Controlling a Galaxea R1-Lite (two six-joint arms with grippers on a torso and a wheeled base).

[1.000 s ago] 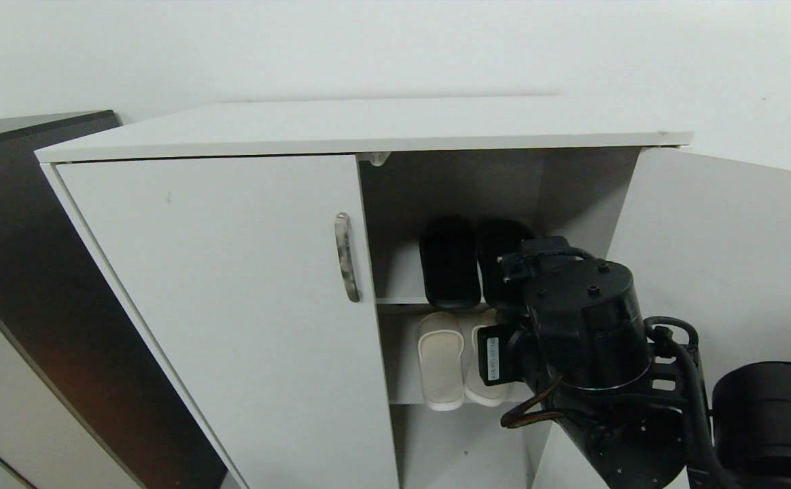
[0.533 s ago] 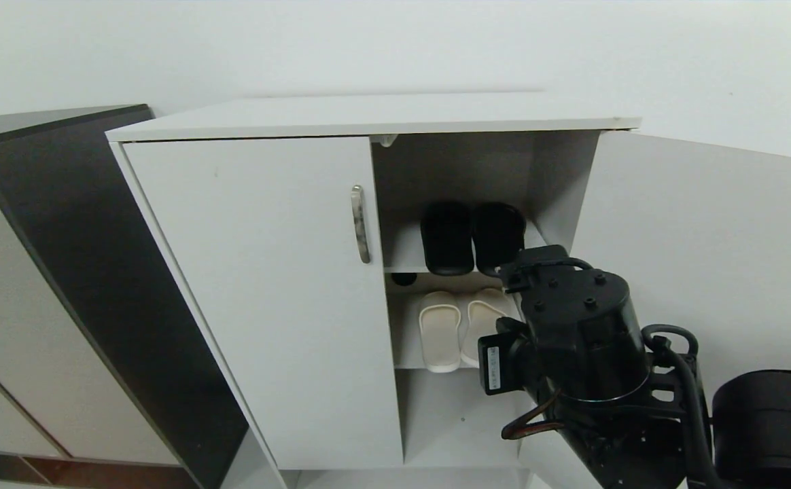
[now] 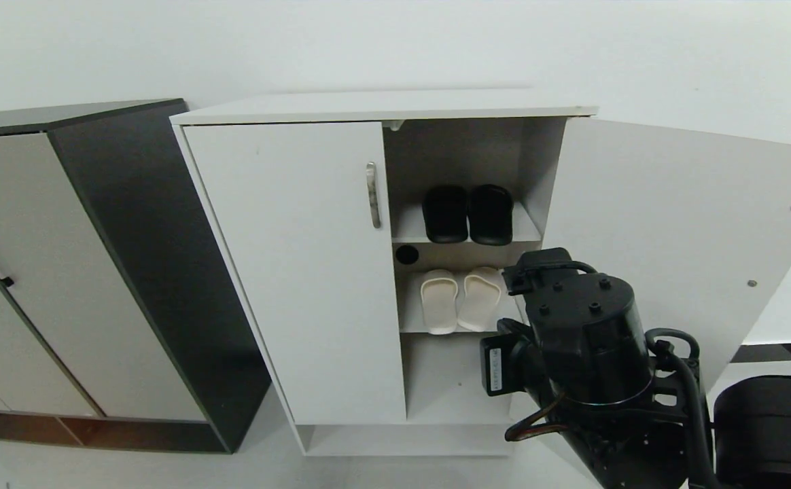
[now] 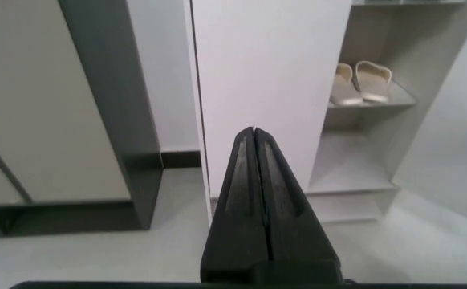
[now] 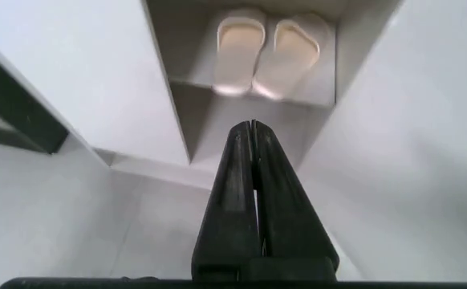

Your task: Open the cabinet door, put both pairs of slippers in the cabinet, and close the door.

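Slippers sit inside the white cabinet (image 3: 382, 112), both pairs on the side whose door is swung open. The black slippers (image 3: 467, 214) lie side by side on the upper shelf. The cream slippers (image 3: 461, 299) lie on the shelf below, the two touching or nearly so, one turned slightly toward the other. The compartment under them holds nothing visible. A dark round spot (image 3: 407, 255) on the back panel between the two shelves may be a hole; the head view is too small to tell.

The right door (image 3: 674, 224) stands wide open, swung out to the robot's right. The left door (image 3: 300, 272) is closed, and its metal handle (image 3: 372, 195) runs upright along the inner edge.

The left gripper (image 4: 253, 131) has its fingers pressed together on nothing and points at the closed left door, well apart from it. The right gripper (image 5: 252, 124) is likewise closed and empty, facing the open half of the cabinet, apart from the cream pair. A dark-sided cabinet (image 3: 130, 238) stands just beside the white one on the robot's left.
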